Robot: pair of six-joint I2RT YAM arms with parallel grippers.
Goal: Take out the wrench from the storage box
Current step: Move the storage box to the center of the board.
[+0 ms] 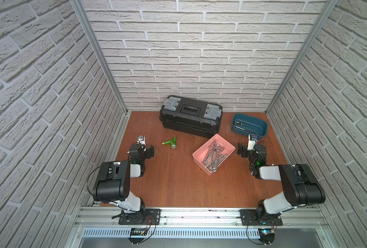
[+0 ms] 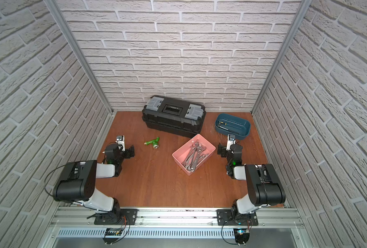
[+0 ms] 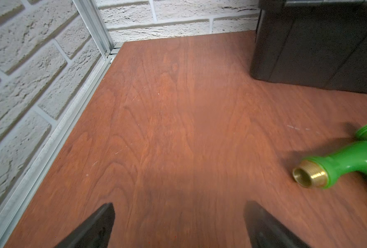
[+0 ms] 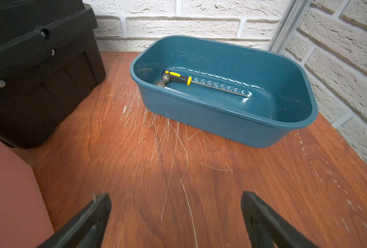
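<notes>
Spread wide and holding nothing, the left gripper (image 1: 150, 151) hovers in front of the black toolbox (image 1: 191, 120), off its left end and well apart from it. The right gripper (image 1: 241, 150), its jaws just as far apart and just as empty, hangs in front of the toolbox's right end. Each wrist view shows two dark fingers (image 3: 105, 221) with only bare board between them. Beneath it all lies the reddish-brown wooden table (image 1: 178, 189), scored with pale scratches (image 4: 167, 137) off the toolbox's right end. The toolbox, lid shut, is the biggest thing on the board. Beside its right end, near but not touching, sits the dark-blue tub (image 1: 242, 131). The salmon-pink storage box (image 1: 200, 165) rests just in front of the toolbox's right half, turned cornerwise so that one corner points at the toolbox's front face; whether the two touch cannot be told. Inside it a loose heap of steel wrenches (image 1: 213, 154) lies crossed over one another, none lifted out. In front of the toolbox's left half, nearer to it than the left gripper is, lies a green plastic fitting (image 1: 169, 143) with a brass threaded end (image 3: 309, 177). Smallest of all, a yellow-and-black-handled tool (image 4: 178, 77) lies flat in the tub, handle toward the toolbox.
</notes>
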